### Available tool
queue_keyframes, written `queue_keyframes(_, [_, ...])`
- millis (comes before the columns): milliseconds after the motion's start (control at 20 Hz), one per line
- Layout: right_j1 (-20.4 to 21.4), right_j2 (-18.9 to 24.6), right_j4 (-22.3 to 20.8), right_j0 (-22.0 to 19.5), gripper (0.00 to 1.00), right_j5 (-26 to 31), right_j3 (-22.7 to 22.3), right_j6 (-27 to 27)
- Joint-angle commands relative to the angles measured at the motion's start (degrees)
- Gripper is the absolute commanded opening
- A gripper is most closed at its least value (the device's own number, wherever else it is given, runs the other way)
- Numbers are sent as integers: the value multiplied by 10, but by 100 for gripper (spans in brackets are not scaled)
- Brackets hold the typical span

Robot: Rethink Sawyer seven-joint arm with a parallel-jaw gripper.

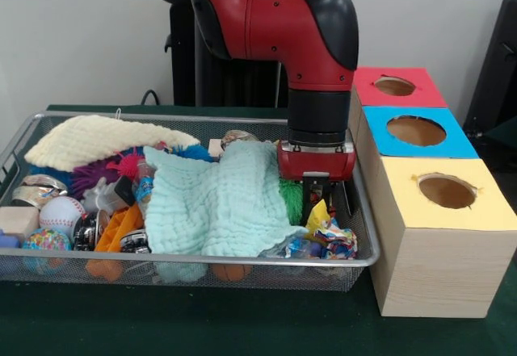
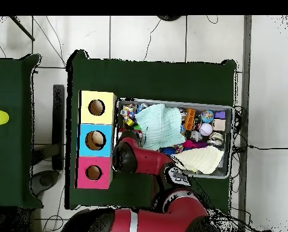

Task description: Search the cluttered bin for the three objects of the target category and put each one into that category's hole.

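Down at the bin's (image 1: 367, 247) end nearest the three boxes, the tool (image 1: 321, 197) hangs low over a heap of crinkled wrappers (image 1: 327, 235), with the green brush-like thing (image 1: 291, 198) just beside it and the mint cloth (image 1: 218, 203) spread toward the bin's middle. Its dark fingers reach into the clutter, but whether they are parted or closed on anything cannot be told from either view. Which category is wanted is not shown, so the task's things cannot be singled out; by my reading, the likeliest candidates lie directly under and beside the tool among those wrappers. The move turns on this: the yellow box (image 1: 448, 243) stands just beside that bin end, the blue box (image 1: 416, 134) and red box (image 1: 396, 88) farther along the same row, so any carry is short and sideways over the rim. Much is hidden: the mint cloth and the cream cloth (image 1: 101, 140) cover most of the contents, and in the overhead view the arm (image 2: 146, 160) masks the tool entirely.
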State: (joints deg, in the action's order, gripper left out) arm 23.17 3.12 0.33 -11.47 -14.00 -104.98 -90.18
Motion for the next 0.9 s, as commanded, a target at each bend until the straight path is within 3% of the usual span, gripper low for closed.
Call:
queue_keyframes(50, [-44, 56, 11, 16, 0, 47, 18, -103])
queue_keyframes(350, [-10, 59, 23, 12, 0, 58, -5, -121])
queue_keyframes(600, [136, 78, 12, -16, 0, 146, -75, -108])
queue_keyframes(900, [242, 110, 10, -50, 0, 224, -118, -87])
